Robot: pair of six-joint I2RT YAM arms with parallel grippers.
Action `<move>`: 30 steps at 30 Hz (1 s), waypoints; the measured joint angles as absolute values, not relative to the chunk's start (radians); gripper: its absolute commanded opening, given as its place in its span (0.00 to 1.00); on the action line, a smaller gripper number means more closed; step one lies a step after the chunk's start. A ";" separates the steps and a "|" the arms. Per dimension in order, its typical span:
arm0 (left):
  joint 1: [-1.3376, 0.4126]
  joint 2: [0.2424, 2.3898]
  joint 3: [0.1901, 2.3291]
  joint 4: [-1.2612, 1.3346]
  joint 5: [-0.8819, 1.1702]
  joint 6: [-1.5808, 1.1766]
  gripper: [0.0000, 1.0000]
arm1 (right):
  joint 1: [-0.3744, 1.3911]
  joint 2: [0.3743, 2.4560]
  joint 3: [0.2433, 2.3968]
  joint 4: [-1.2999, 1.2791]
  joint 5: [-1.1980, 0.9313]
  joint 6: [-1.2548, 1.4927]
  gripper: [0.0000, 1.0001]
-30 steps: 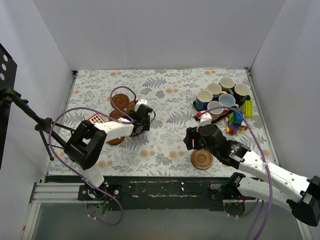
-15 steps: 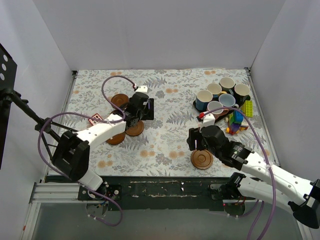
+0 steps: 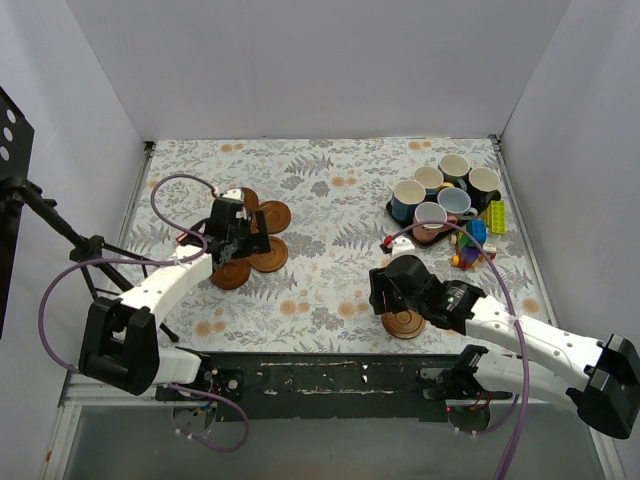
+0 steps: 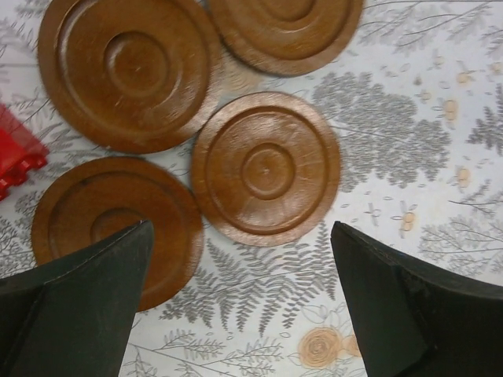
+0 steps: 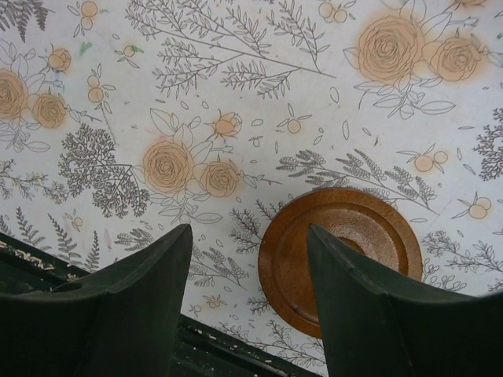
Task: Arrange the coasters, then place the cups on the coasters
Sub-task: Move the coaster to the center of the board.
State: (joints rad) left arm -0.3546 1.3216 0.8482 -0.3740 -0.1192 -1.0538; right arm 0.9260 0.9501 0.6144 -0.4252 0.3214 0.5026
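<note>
Plain white walls (image 3: 300, 60) box in the bench (image 3: 325, 295) on three sides. Floral-print cover on it, evenly lit, black tripod (image 3: 60, 230) off to the left.

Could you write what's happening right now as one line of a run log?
left gripper: open over four clustered coasters | right gripper: open over lone coaster | cups: grouped back right

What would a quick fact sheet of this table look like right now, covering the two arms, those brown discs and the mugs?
left gripper: open, empty, above the table's left side
left coasters: four in the left wrist view, flat, close together, below that gripper
right gripper: open, empty, over the table's near edge
lone coaster: flat on the cloth, partly under one right finger
cups: six, grouped at the far right
toy blocks: beside the cups
</note>
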 measured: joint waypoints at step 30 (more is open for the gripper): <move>-0.303 1.330 0.804 -0.380 -0.017 -1.029 0.91 | 0.950 0.964 0.418 -0.394 0.348 0.673 0.66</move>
